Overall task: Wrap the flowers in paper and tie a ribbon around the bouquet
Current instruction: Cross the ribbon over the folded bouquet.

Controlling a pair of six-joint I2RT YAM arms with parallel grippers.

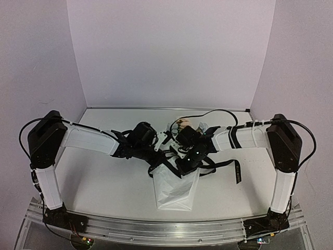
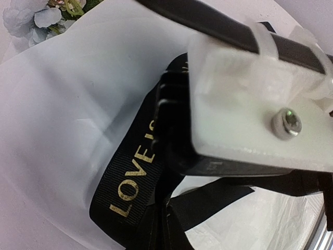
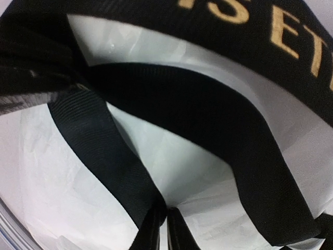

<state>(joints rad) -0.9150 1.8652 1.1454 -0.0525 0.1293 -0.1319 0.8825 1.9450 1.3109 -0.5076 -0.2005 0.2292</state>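
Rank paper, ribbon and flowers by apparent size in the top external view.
1. paper: largest visible patch.
2. ribbon: long but narrow, partly hidden.
3. flowers: only a small bit shows.
Ribbon versus flowers is unsure, since much of both is hidden.

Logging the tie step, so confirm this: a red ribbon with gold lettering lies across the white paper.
Wrong on the colour: the ribbon is black, not red, as the left wrist view shows. Its lettering is gold and it lies across the white paper.
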